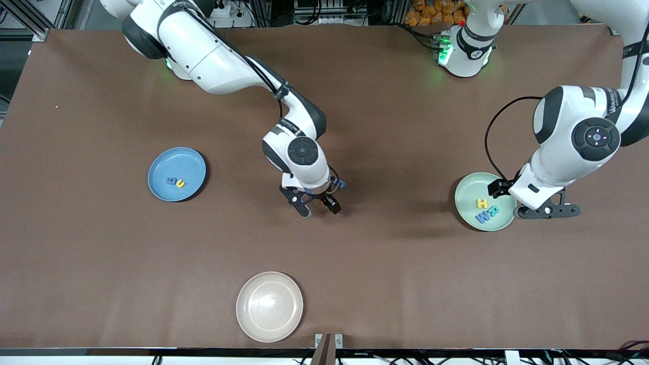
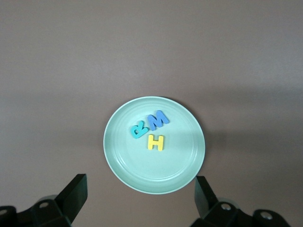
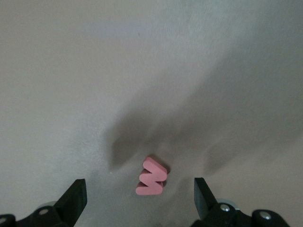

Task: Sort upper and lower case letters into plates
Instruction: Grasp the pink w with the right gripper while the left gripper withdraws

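Left gripper [image 1: 545, 212]: spread wide, nothing held, up over the edge of the mint green plate [image 1: 465, 193] toward the left arm's end of the table. On that plate, bunched together: yellow H [image 1: 481, 203], teal R [image 1: 493, 210], blue letter [image 1: 482, 218], probably a W or an M, hard to say which way up.

Right gripper [image 1: 318, 206]: also fully open and empty, low over bare brown table [image 1: 395, 263] near the middle. Between its fingers [image 3: 72, 198] in the right wrist view, lying on the table: pink-red W [image 3: 151, 177], untouched.

Sky blue plate [image 1: 165, 161] toward the right arm's end, holding a blue letter [image 1: 172, 180] and a yellow one [image 1: 180, 184] side by side, too small to read surely.

Cream-beige plate [image 1: 269, 306] nearest the front camera, well apart from both others.
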Robot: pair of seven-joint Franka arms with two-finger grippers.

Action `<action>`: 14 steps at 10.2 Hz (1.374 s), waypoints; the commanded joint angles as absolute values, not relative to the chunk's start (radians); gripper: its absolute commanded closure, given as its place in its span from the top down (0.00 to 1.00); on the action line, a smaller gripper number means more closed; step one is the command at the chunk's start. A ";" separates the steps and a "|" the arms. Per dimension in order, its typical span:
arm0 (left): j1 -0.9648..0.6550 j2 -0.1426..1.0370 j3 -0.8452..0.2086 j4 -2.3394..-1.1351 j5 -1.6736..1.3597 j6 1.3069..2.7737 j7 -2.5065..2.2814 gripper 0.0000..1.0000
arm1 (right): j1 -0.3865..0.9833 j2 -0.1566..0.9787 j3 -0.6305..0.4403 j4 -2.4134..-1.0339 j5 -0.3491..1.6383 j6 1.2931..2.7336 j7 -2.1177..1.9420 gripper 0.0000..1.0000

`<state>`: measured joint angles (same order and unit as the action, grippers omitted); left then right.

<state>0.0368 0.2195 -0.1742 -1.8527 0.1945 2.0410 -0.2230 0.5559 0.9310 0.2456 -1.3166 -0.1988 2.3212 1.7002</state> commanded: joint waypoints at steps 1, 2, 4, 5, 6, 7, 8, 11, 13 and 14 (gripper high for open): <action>0.009 0.160 -0.170 -1.864 0.199 2.003 -0.239 1.00 | 0.568 0.960 0.235 -1.264 -0.219 2.296 1.726 1.00; 0.002 0.155 -0.175 -1.862 0.195 1.994 -0.258 1.00 | 0.568 0.960 0.235 -1.267 -0.219 2.296 1.727 1.00; -0.008 0.149 -0.207 -1.862 0.157 1.993 -0.302 1.00 | 0.569 0.962 0.235 -1.273 -0.230 2.298 1.732 1.00; -0.012 0.149 -0.230 -1.862 0.156 1.993 -0.343 1.00 | 0.569 0.962 0.235 -1.273 -0.233 2.299 1.732 0.97; -0.014 0.149 -0.259 -1.862 0.156 1.993 -0.388 1.00 | 0.569 0.966 0.235 -1.275 -0.233 2.299 1.732 0.94; -0.014 0.150 -0.290 -1.864 0.156 1.993 -0.429 1.00 | 0.571 0.969 0.235 -1.275 -0.233 2.299 1.732 0.89; -0.014 0.153 -0.316 -1.865 0.156 1.993 -0.463 1.00 | 0.572 0.969 0.235 -1.275 -0.235 2.299 1.732 0.84; -0.017 0.163 -0.368 -1.865 0.156 1.993 -0.497 1.00 | 0.577 0.979 0.235 -1.275 -0.235 2.301 1.732 0.79; -0.005 0.172 -0.411 -1.867 0.155 1.993 -0.502 1.00 | 0.578 0.979 0.235 -1.275 -0.235 2.302 1.733 0.69; -0.006 0.173 -0.411 -1.867 0.152 1.993 -0.503 1.00 | 0.578 0.980 0.235 -1.275 -0.235 2.303 1.733 0.64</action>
<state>-0.0175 0.1764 -0.3949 -1.8637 0.1725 2.0031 -0.4911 0.5688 0.9585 0.2361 -1.3019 -0.2160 2.3033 1.7058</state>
